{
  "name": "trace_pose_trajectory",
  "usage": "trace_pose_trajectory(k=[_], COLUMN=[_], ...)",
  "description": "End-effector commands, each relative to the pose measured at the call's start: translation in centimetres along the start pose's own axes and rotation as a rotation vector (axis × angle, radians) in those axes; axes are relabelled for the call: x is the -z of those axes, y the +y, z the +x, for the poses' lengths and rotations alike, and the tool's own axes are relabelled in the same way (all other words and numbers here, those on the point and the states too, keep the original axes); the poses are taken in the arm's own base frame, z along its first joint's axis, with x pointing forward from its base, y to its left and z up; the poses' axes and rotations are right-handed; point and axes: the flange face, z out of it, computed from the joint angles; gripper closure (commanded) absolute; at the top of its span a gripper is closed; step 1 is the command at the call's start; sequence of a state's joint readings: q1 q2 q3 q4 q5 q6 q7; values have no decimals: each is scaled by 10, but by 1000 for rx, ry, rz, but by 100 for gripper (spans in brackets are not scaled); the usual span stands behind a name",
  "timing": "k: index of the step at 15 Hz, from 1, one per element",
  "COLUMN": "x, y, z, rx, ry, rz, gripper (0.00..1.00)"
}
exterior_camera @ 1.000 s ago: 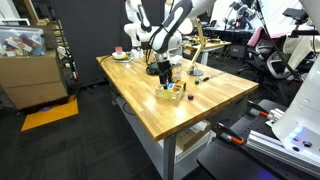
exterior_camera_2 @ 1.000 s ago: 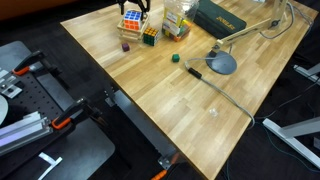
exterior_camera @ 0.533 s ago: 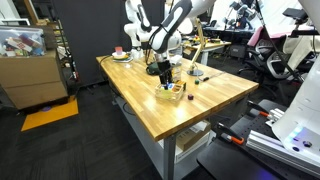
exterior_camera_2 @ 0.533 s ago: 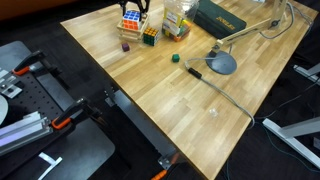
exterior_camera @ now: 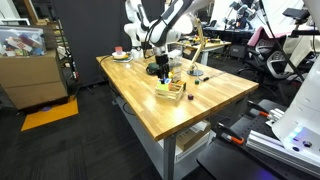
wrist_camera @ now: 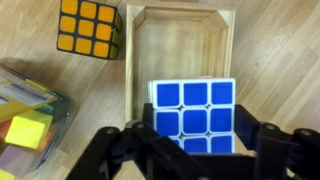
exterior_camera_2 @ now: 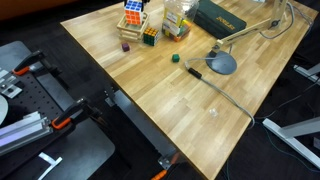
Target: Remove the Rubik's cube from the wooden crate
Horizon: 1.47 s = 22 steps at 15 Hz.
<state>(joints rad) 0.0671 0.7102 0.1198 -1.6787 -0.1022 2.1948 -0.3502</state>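
In the wrist view my gripper [wrist_camera: 194,140] is shut on the Rubik's cube [wrist_camera: 193,108], blue face toward the camera. It holds the cube above the near part of the wooden crate [wrist_camera: 180,14], whose pale floor shows empty behind it. In an exterior view the cube [exterior_camera_2: 133,12] hangs just above the crate [exterior_camera_2: 129,33] at the table's far edge, with the gripper mostly cut off by the frame. In an exterior view the gripper [exterior_camera: 160,68] hovers over the crate [exterior_camera: 170,92].
A second Rubik's cube [wrist_camera: 90,28] lies on the table beside the crate, also seen in an exterior view [exterior_camera_2: 150,36]. A clear container [wrist_camera: 25,110] with yellow items stands nearby. A green block [exterior_camera_2: 174,58], a lamp base [exterior_camera_2: 221,64] and a green box [exterior_camera_2: 222,17] are on the table.
The gripper has risen with the Rubik's cube in it, lifting the cube up out of the crate. Nothing else has moved.
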Motion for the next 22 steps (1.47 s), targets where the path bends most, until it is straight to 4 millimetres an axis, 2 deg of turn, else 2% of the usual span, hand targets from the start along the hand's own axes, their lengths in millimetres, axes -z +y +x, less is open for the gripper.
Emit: trace_pose_trajectory(k=[1,4,8,12,14,18,22], x=[42,75,85,78,72,48,24], y=[1,11,16,17,22,33,38], z=[-20,-49,-94,-130,-155,-203,-233], rx=[-30,-162,-353,-517,-651,-894,-1108], ry=[70,104,88,66,52,39,86], rz=[4,-25,-14,-18,-32,-4,-14], gripper=[47,47,47,47,47,47,47])
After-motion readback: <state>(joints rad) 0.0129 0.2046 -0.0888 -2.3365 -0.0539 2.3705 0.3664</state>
